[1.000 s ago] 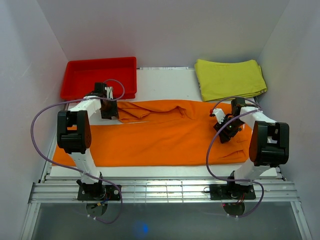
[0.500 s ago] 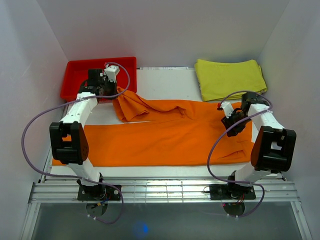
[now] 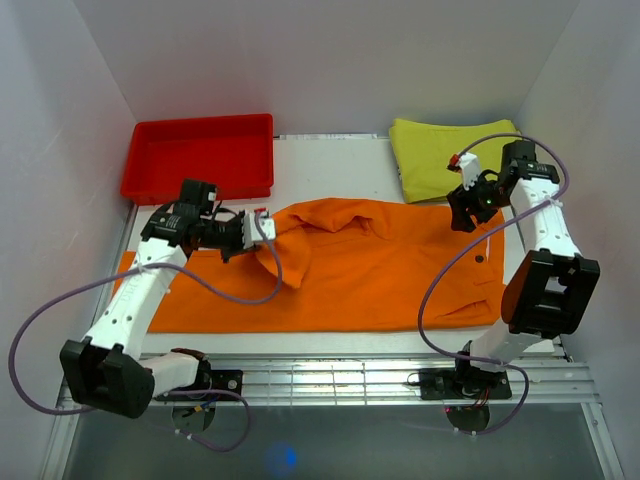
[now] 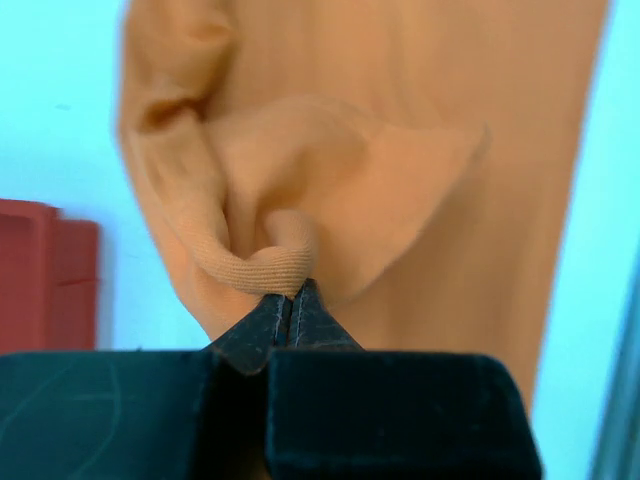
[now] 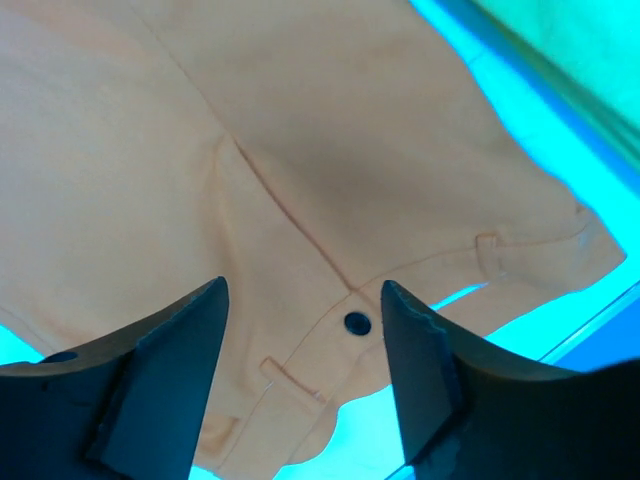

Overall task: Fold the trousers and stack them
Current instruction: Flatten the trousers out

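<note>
Left gripper point(image 3: 266, 232) sits at about 9 o'clock from the table middle and is closed tight on the trousers point(image 3: 390, 275). In the left wrist view its two fingertips point(image 4: 315, 320) meet, with a small roll of orange cloth pinched between them. The pinched leg end is raised and hangs in a bunch over the flat leg. Right gripper point(image 3: 462, 212) is at about 2 o'clock, over the waist end of the trousers. Its two fingers point(image 5: 160, 390) are wide apart and hold nothing, and one dark button point(image 5: 356, 322) shows on the waistband between them. One pair of trousers lies across the middle of the table point(image 3: 330, 165), from 9 to 3 o'clock. Farther back are one red tray point(image 3: 200, 150) at 11 o'clock and one yellow-green folded cloth point(image 3: 440, 150) at 1 o'clock, its near edge just beside the waist.
</note>
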Robot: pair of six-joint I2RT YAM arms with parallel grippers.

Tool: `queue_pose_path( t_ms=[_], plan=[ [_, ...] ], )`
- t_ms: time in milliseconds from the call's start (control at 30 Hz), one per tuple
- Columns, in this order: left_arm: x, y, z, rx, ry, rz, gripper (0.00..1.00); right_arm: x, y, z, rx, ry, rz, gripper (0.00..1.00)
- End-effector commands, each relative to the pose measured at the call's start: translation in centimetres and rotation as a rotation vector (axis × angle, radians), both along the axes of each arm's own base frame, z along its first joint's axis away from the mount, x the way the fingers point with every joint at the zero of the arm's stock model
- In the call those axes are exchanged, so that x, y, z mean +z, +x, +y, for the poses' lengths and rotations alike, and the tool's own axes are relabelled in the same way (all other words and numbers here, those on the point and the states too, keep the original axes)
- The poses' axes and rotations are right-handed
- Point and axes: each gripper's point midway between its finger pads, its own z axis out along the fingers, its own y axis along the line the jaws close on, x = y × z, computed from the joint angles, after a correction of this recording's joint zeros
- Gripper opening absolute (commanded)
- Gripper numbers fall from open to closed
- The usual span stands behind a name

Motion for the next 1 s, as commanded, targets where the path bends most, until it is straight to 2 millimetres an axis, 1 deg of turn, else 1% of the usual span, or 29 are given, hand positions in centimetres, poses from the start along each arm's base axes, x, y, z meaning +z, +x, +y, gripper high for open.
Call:
queue_pose_path(
  t_ms=[0, 33, 67, 100, 133, 167, 233, 267, 333, 367, 400, 433, 467, 500, 533, 567, 600, 633, 667, 700, 767, 800, 833, 867, 900, 933, 967],
  plan=[
    [-3.5, -8.7, 2.6, -0.258, 0.157, 0.057, 0.0, -0.7, 2.3, 0.7, -0.013, -0.002, 0.02, 0.71],
    [-5.0, -9.8, 3.2, -0.258, 0.18, 0.082, 0.0, -0.8, 2.9, 0.7, -0.017, -0.004, 0.018, 0.73],
    [-4.8, -10.4, 3.6, -0.247, 0.189, 0.047, 0.0, -1.6, 3.7, 0.7, -0.018, -0.002, 0.031, 0.74],
    [-5.2, -10.6, 4.0, -0.237, 0.208, 0.045, 0.0, -1.2, 4.5, 0.8, -0.021, 0.001, 0.016, 0.76],
    [-5.5, -10.8, 4.2, -0.226, 0.215, 0.044, 0.0, -1.5, 5.1, 0.9, -0.017, -0.006, 0.014, 0.77],
    [-6.1, -11.0, 4.4, -0.201, 0.216, 0.066, 0.0, -2.5, 5.6, 1.3, -0.007, -0.014, 0.027, 0.77],
    [-5.9, -10.0, 4.6, -0.151, 0.221, 0.044, 0.0, -2.9, 7.1, 1.5, 0.002, -0.042, -0.005, 0.77],
    [-5.6, -9.6, 4.6, -0.117, 0.21, 0.047, 0.0, -3.6, 7.5, 2.3, 0.02, -0.05, -0.002, 0.77],
    [-4.8, -8.2, 4.6, -0.075, 0.199, 0.013, 0.0, -4.2, 8.8, 2.8, 0.028, -0.082, -0.025, 0.78],
    [-4.1, -7.6, 4.6, -0.06, 0.196, -0.008, 0.0, -5.3, 8.7, 3.8, 0.054, -0.084, 0.006, 0.78],
    [-3.6, -6.7, 4.6, -0.04, 0.195, -0.04, 0.0, -5.4, 8.4, 4.4, 0.077, -0.069, 0.025, 0.77],
    [-3.3, -5.8, 4.9, -0.011, 0.21, -0.061, 0.0, -5.7, 7.2, 4.7, 0.094, -0.058, 0.079, 0.73],
    [-2.7, -5.1, 5.0, 0.01, 0.211, -0.08, 0.0, -5.4, 6.3, 6.4, 0.158, -0.047, 0.083, 0.71],
    [-1.4, -4.0, 5.0, 0.042, 0.199, -0.11, 0.0, -5.0, 5.1, 7.4, 0.193, 0.006, 0.092, 0.7],
    [-0.9, -3.5, 5.0, 0.058, 0.199, -0.113, 0.0, -4.7, 3.9, 7.7, 0.212, 0.021, 0.098, 0.68],
    [-1.0, -2.6, 5.3, 0.088, 0.211, -0.098, 0.0, -3.4, 2.4, 8.0, 0.239, 0.031, 0.077, 0.67],
    [-0.4, -1.5, 5.5, 0.123, 0.204, -0.118, 0.0, -4.9, 0.0, 8.1, 0.281, 0.028, 0.121, 0.66],
    [0.3, -0.7, 5.6, 0.171, 0.185, -0.114, 0.0, -5.2, -1.3, 8.0, 0.296, 0.015, 0.134, 0.66],
    [0.5, 0.0, 6.1, 0.207, 0.179, -0.113, 0.0, -5.2, -2.5, 7.9, 0.311, -0.01, 0.13, 0.67],
    [0.7, 1.2, 6.3, 0.24, 0.165, -0.129, 0.0, -7.4, -4.3, 6.9, 0.312, -0.059, 0.18, 0.68],
    [1.1, 2.9, 6.8, 0.314, 0.128, -0.128, 0.0, -8.4, -5.4, 6.0, 0.299, -0.103, 0.195, 0.69],
    [1.0, 3.3, 7.0, 0.334, 0.127, -0.119, 0.0, -9.0, -6.5, 5.6, 0.294, -0.117, 0.228, 0.68],
    [1.1, 3.6, 7.0, 0.347, 0.121, -0.116, 0.0, -8.9, -6.9, 5.4, 0.305, -0.118, 0.232, 0.66],
    [1.4, 4.0, 7.0, 0.37, 0.105, -0.107, 0.0, -8.0, -7.3, 5.0, 0.304, -0.117, 0.215, 0.63],
    [1.2, 4.4, 6.9, 0.378, 0.1, -0.097, 0.0, -7.6, -8.1, 4.7, 0.307, -0.114, 0.226, 0.57],
    [1.0, 4.7, 7.0, 0.388, 0.098, -0.084, 0.0, -6.6, -9.1, 4.2, 0.327, -0.121, 0.217, 0.53],
    [1.0, 4.7, 7.0, 0.389, 0.099, -0.08, 0.0, -6.2, -9.1, 4.1, 0.35, -0.131, 0.188, 0.53]
  ],
)
